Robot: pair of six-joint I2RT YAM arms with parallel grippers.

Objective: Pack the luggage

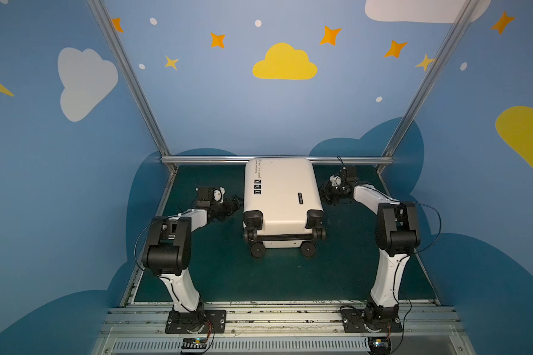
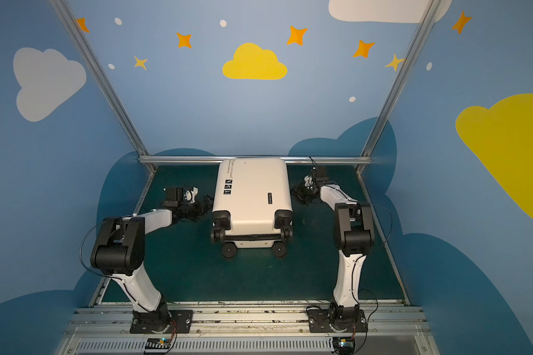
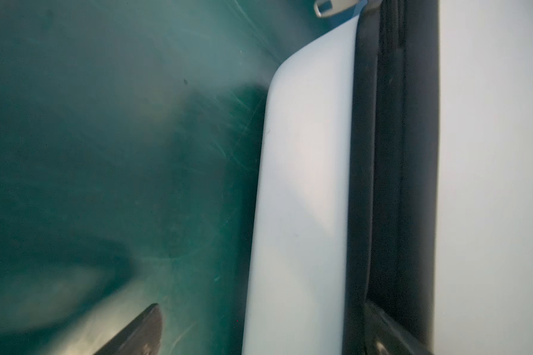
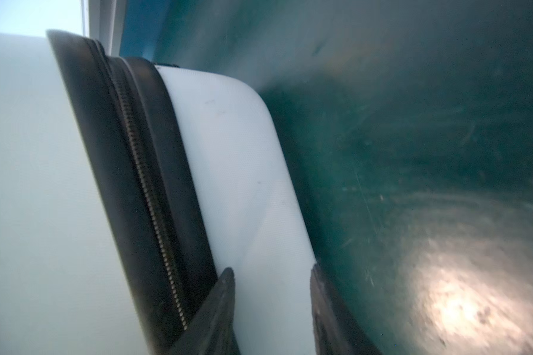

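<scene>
The luggage (image 1: pixel 280 190) (image 2: pixel 253 190), a cream-white hard-shell suitcase, lies closed and flat on the green mat, with its black wheels toward the arm bases. In both top views my left gripper (image 1: pixel 234 204) (image 2: pixel 206 203) is at its left side and my right gripper (image 1: pixel 325 192) (image 2: pixel 299 192) at its right side. In the left wrist view the left gripper (image 3: pixel 262 307) stands wide open, straddling the lower shell (image 3: pixel 302 184) beside the black zipper band (image 3: pixel 391 153). In the right wrist view the right gripper (image 4: pixel 273 270) is partly open at the lower shell (image 4: pixel 237 169), one finger on the zipper band (image 4: pixel 136 153), the other by the mat.
The green mat (image 1: pixel 259 276) is bounded by an aluminium rail (image 1: pixel 203 159) at the back, just behind the suitcase, and by blue painted walls (image 1: pixel 59 184) on both sides. A metal rail (image 1: pixel 274 316) across the front carries both arm bases.
</scene>
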